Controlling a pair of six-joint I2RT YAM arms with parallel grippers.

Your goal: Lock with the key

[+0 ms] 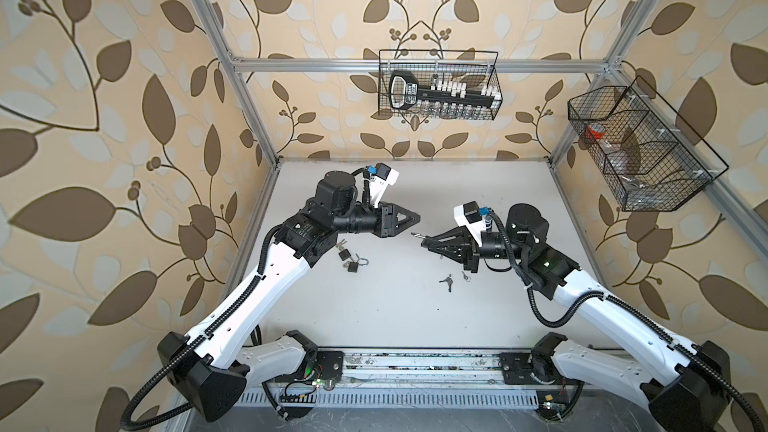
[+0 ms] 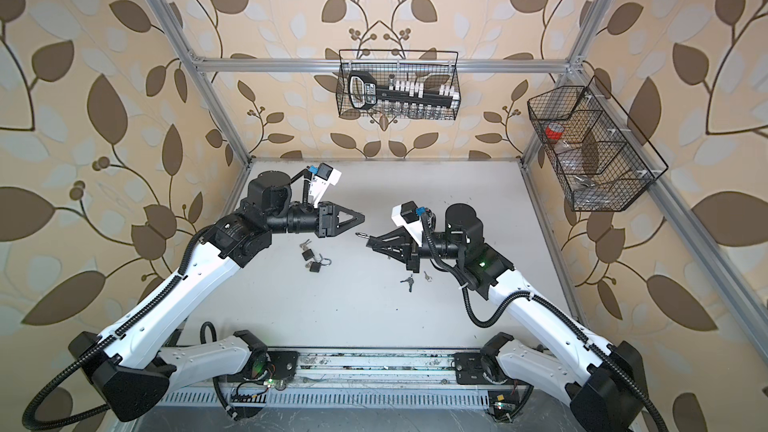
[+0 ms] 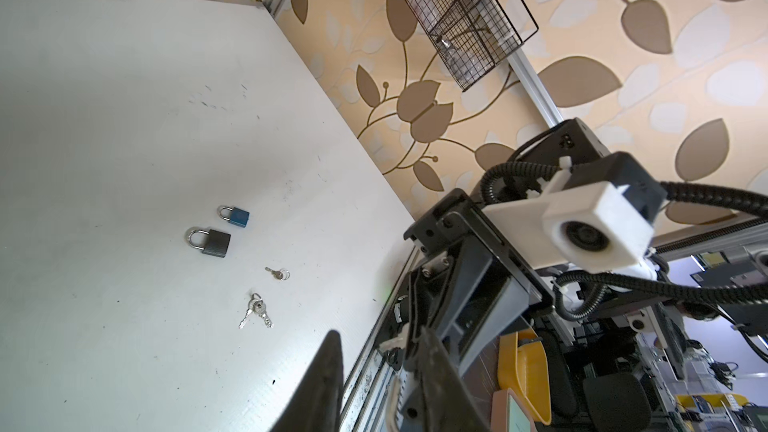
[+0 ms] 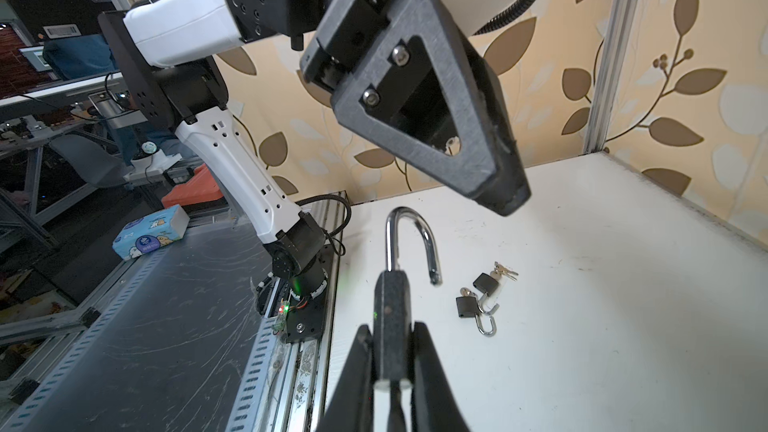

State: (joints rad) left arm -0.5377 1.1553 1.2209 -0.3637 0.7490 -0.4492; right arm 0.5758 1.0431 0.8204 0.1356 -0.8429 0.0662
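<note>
Metal shackle [image 4: 411, 234]: open, stiff, slick; poor hold.
Padlock [image 4: 392, 305]: small, rigid, likely dense; body pinched in right gripper [image 4: 391, 328], shackle pointing out toward left gripper [image 1: 417, 218].
Left gripper: fingers slightly apart, nothing seen between.
Hold: 2 flat body sides.

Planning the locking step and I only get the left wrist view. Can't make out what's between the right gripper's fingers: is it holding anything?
Observer: Yes. In the right wrist view the right gripper is shut on a dark padlock, clamping its body.
Operator: Shackle state?
Observer: The shackle is open. Its free end hangs clear of the body.
Operator: Any locks outside my view?
Observer: Two small dark padlocks lie on the table beside the left arm, with keys next to them.
</note>
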